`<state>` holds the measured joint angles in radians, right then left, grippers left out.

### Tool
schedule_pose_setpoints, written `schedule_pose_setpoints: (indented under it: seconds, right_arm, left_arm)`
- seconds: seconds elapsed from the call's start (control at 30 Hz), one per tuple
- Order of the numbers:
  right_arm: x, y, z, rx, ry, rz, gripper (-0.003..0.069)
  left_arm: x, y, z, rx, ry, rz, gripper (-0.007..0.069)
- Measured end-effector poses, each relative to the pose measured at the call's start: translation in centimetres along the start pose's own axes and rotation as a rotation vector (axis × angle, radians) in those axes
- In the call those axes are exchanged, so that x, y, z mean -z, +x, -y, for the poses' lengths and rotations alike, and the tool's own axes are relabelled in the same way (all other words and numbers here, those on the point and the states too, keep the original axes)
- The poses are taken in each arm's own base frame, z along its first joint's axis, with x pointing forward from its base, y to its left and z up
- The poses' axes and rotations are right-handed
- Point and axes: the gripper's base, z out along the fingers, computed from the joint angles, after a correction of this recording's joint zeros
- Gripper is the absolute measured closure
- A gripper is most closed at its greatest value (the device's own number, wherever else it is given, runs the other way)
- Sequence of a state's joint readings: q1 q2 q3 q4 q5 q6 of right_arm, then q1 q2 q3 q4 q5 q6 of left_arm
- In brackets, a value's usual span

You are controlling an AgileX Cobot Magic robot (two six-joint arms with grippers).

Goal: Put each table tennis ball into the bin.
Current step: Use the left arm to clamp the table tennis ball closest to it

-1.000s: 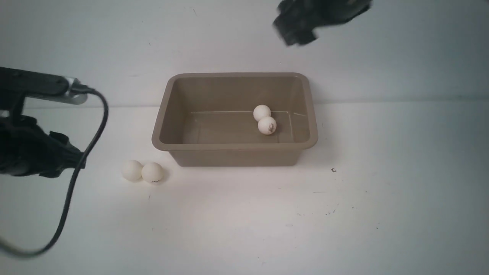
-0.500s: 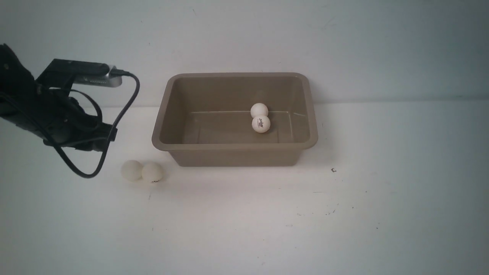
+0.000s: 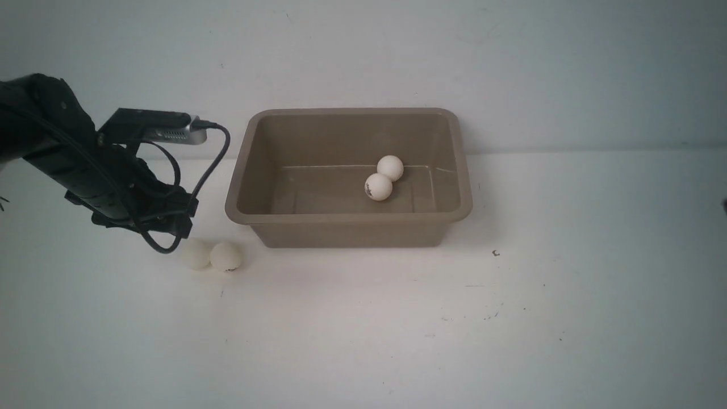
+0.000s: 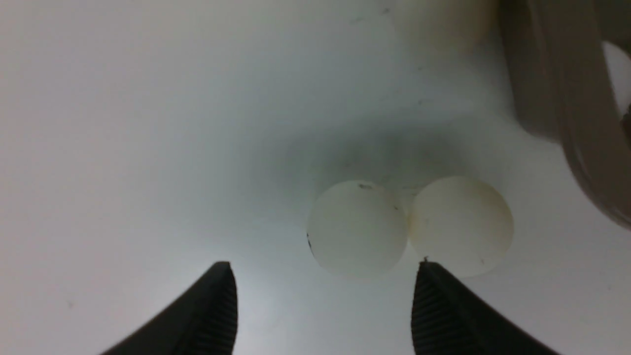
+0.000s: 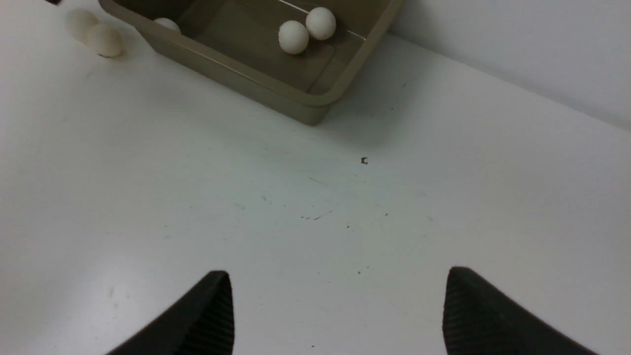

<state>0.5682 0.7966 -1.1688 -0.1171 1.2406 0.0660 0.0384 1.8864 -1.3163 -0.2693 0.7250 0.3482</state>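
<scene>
Open above 2 touching matte off-white table tennis balls [image 4: 357,227] left of the taupe plastic bin [image 3: 346,217], the left gripper [image 4: 323,276] could clip 1 and scatter both.

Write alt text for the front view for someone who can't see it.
A taupe bin on a white table holds two visible table tennis balls. Two more balls lie touching on the table off its front left corner, with the left gripper just above them.
</scene>
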Motion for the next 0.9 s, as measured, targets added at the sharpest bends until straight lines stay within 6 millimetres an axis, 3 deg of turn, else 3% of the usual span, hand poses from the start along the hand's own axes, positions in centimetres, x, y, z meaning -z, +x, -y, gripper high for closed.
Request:
schedule_pose_setpoints:
  seconds: [0.23, 0.9]
  right_arm:
    - [1.3, 3.6, 0.0, -0.088, -0.019, -0.004, 0.0142]
    - [1.3, 3.8, 0.0, -0.109, -0.024, -0.011, 0.0142]
  left_arm:
    - [-1.7, 0.1, -0.1, 0.016, 0.021, -0.021, 0.0195]
    - [-5.3, -0.9, 0.9, -0.005, 0.05, -0.051, 0.0195]
